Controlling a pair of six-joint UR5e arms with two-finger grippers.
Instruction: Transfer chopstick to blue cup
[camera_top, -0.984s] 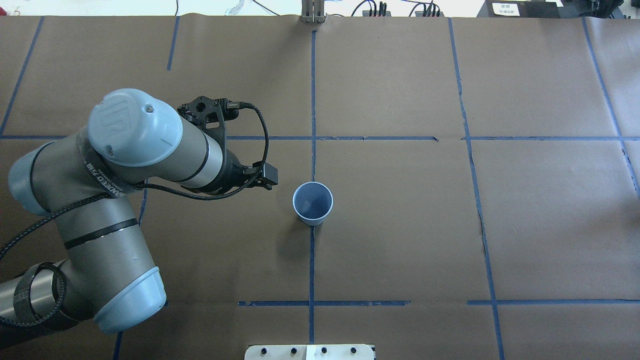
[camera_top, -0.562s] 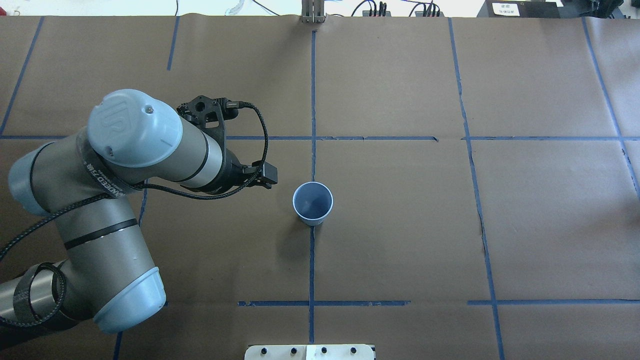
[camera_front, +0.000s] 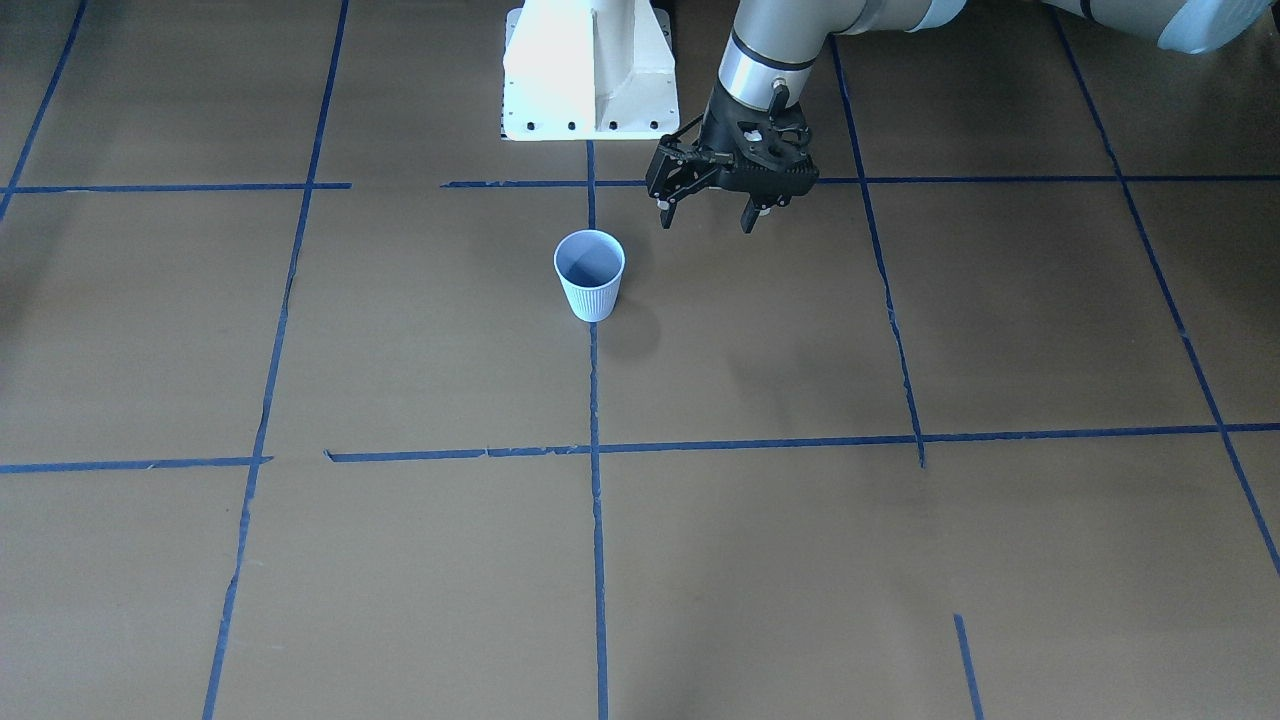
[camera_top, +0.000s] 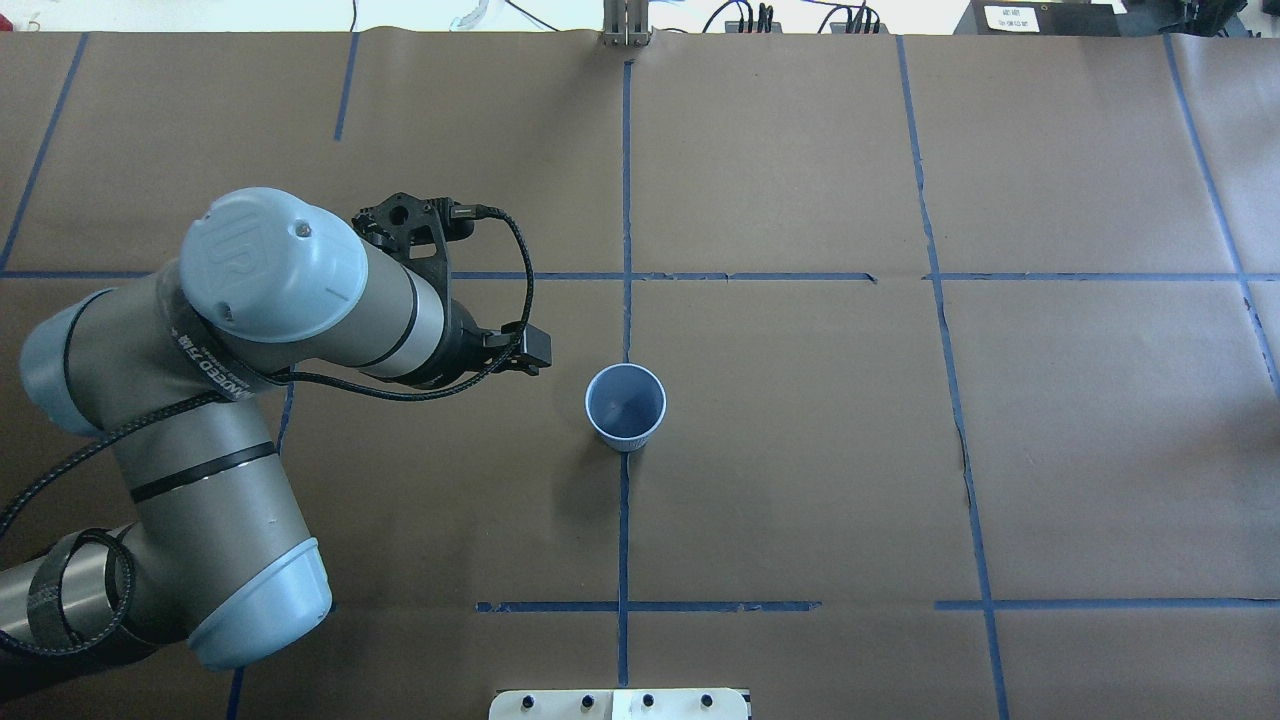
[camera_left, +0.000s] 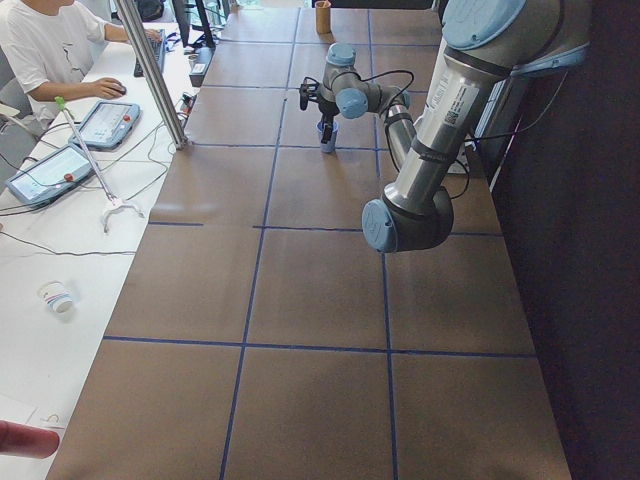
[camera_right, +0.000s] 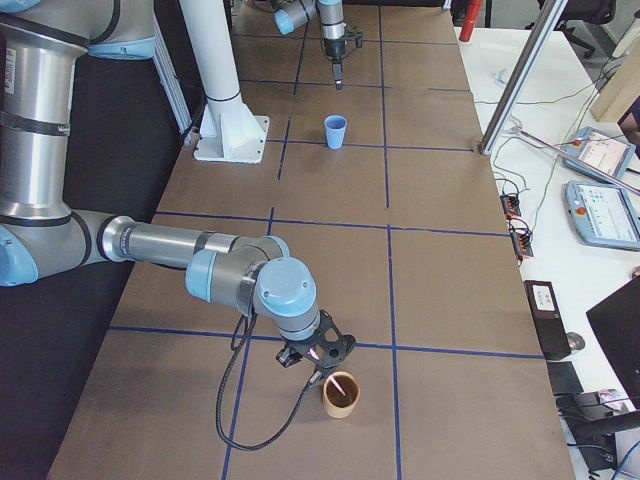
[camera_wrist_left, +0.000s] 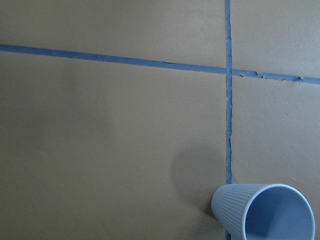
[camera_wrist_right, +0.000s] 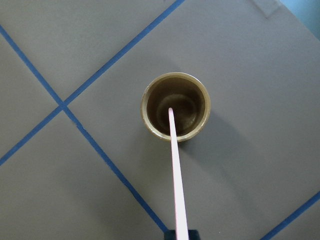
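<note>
At the near right end the chopstick (camera_wrist_right: 175, 165) is pinched by its top in the right gripper (camera_wrist_right: 182, 234), whose fingers appear closed on it. Its lower tip is inside a brown cup (camera_wrist_right: 148, 95). Extraction is judged to be in hand. A straight lift clear of the rim is called for next, then carriage to the blue cup (camera_front: 590, 290), far off. Beside that cup the left gripper (camera_front: 706, 222) is held open and empty.

Ribbed matt paper blue cup (camera_front: 590, 280)
</note>
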